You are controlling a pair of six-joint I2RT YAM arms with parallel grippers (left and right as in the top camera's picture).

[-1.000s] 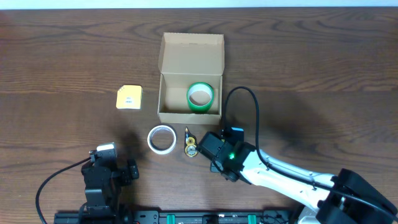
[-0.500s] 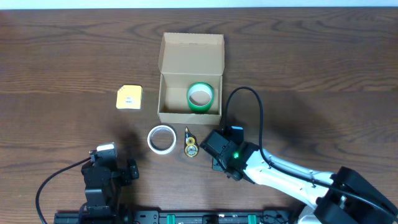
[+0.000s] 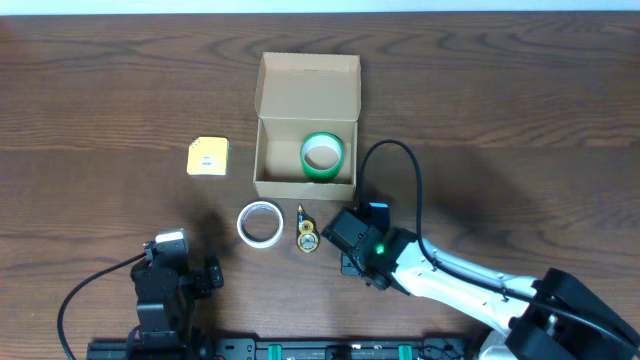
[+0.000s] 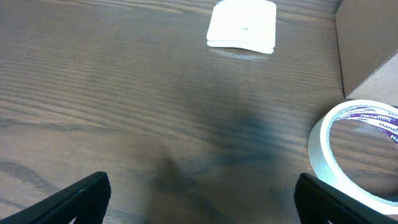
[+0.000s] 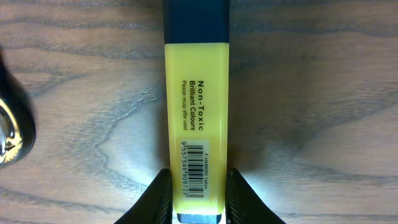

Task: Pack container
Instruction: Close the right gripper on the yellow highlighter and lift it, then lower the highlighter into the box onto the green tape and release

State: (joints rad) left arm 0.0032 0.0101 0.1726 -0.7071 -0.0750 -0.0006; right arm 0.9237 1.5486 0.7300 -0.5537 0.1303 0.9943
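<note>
I am viewing the container (image 3: 280,150), a tan cardboard box with its flap lid open, at 12 o'clock on the wood-grain table (image 3: 500,100), holding a glossy green tape ring (image 3: 322,155). At its 5 o'clock the right gripper (image 5: 197,190) is clamping a smooth yellow highlighter (image 5: 197,112) lying flat. The left gripper (image 4: 200,193) is gaping, empty. A white tape roll (image 3: 260,222) is lying at the box's 7 o'clock, a square yellow pad (image 3: 207,157) at 9.
</note>
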